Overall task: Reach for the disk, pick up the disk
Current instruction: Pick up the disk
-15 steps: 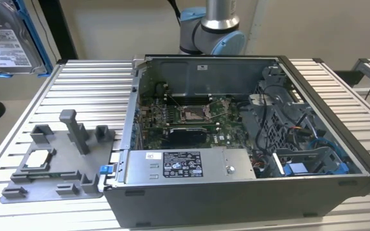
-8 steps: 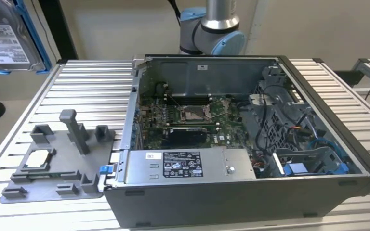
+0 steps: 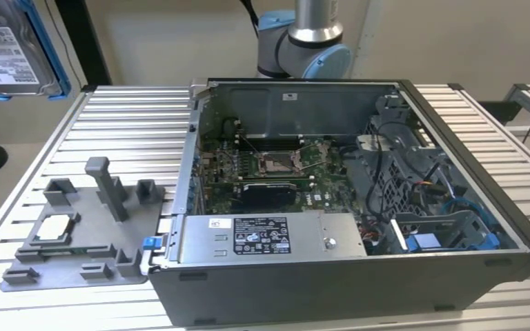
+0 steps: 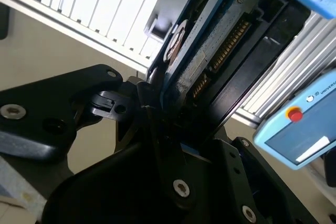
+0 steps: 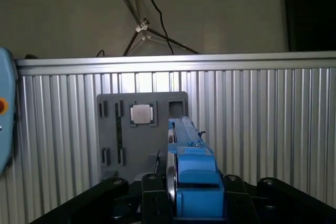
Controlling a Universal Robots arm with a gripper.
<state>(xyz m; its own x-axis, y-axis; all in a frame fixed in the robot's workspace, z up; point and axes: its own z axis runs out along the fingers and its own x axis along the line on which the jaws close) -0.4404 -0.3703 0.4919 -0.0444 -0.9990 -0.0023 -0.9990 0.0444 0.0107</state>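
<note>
Exterior view, disk: the disk [image 3: 9,52] is hanging clear of the bench [image 3: 127,131], in the upper corner at the exterior view's left. Its white label is facing the camera and the blue bracket is framing it.
Exterior view, arm: the arm [image 3: 306,41] is standing behind the open computer case [image 3: 357,207].
Exterior view, bench: the case is lying with its open side up, and a grey box with a label [image 3: 260,238] is sitting along its near wall. A grey fixture plate [image 3: 72,234] is lying just beside the case on the exterior view's left, carrying a small square chip [image 3: 58,224].
Second wrist view, pincer: the pincer [image 4: 173,119] is holding the disk [image 4: 220,35] edge-on, its black jaws pressing against both flat faces.
Second wrist view, disk: the underside and a row of connector pins are showing.
Second wrist view, surroundings: a blue pendant with a red button [image 4: 299,124] is sitting beside the ribbed bench.
First wrist view, disk: the disk [image 5: 194,171] is sitting between the jaws, with the bracket's blue end toward the camera.
First wrist view, bench: the plate and chip are lying beyond the disk, and a tripod [image 5: 147,24] is standing behind the bench.
</note>
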